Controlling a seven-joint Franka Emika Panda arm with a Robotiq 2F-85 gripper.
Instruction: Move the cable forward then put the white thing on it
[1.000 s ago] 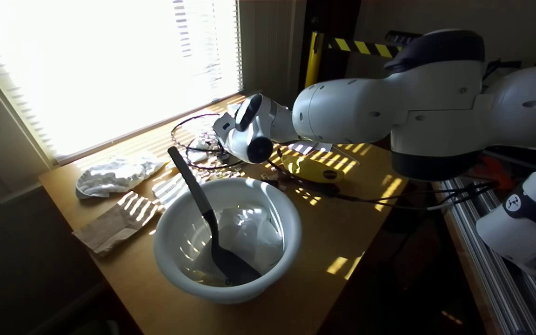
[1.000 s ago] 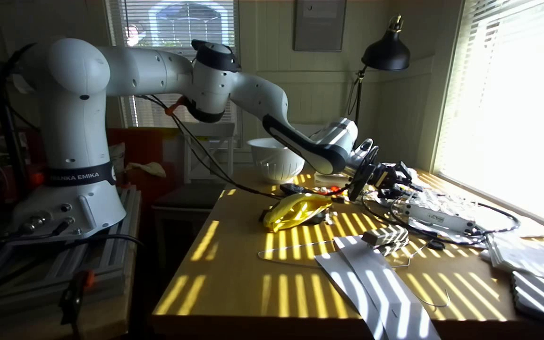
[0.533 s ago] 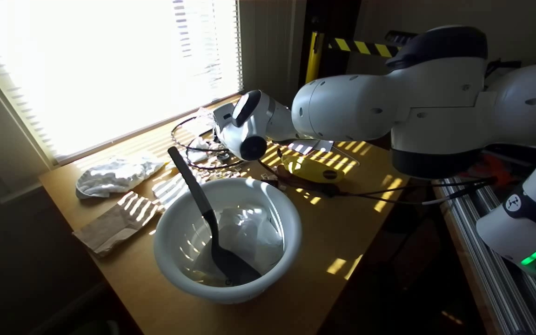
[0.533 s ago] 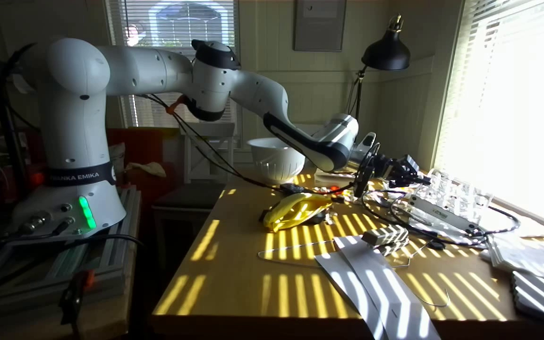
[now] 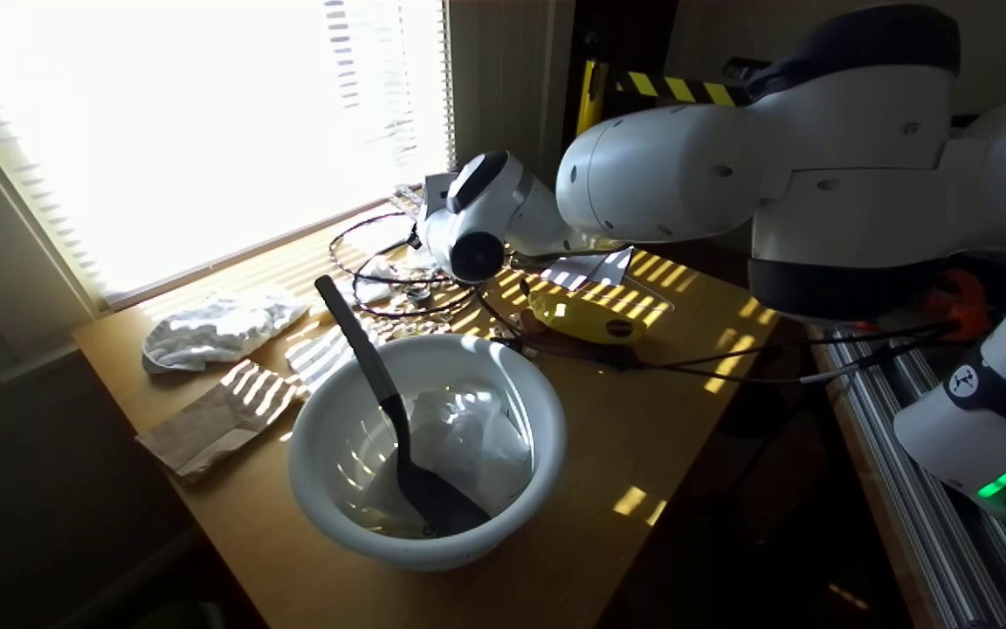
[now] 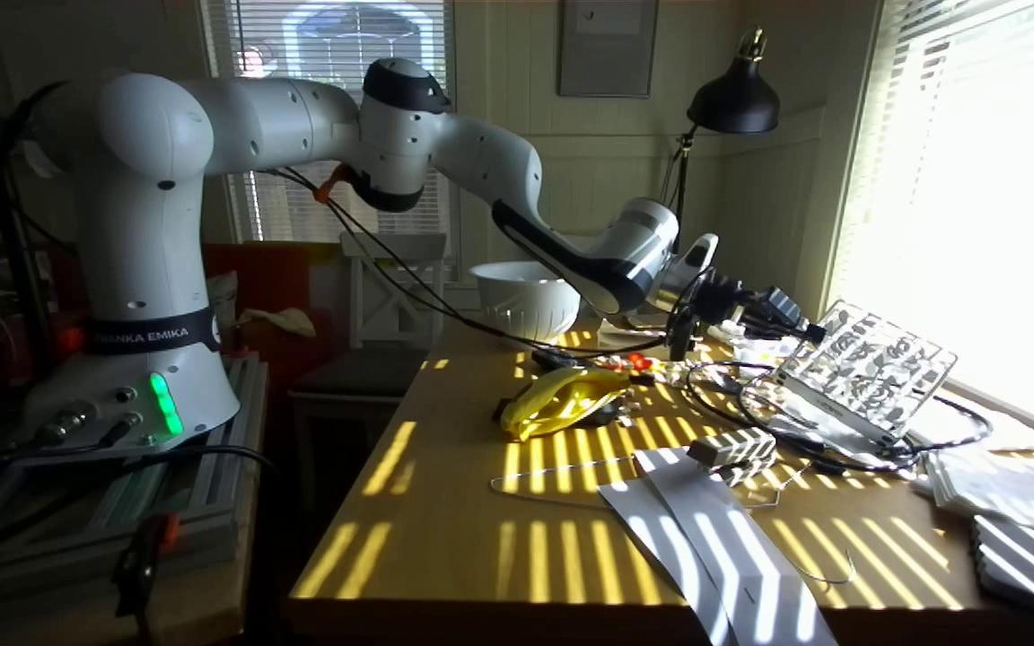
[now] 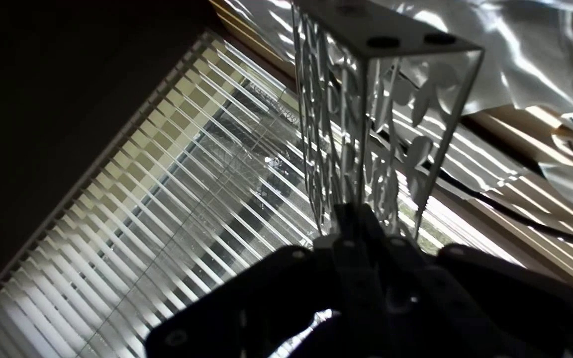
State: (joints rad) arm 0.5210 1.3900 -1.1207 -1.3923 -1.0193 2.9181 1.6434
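Note:
The white thing is a thin-walled holder with leaf-shaped cut-outs. It hangs tilted, with its solid base turned down and to one side. My gripper is shut on an upright edge of this holder, fingertips pressed close together. In an exterior view the same gripper reaches the holder's upper left edge. Under and around the holder lies the cable, black and loosely looped on the table. I cannot tell whether the holder's lowest corner touches it. The wrist hides the fingers in an exterior view.
A white bowl with a spatula stands on the table. A yellow object, paper strips and a small striped block lie in front of the cable. Blinds and the window stand close behind the holder.
The gripper has closed on the white holder's edge. My arm has risen and drawn back a little, and the holder has come up and tilted with it.

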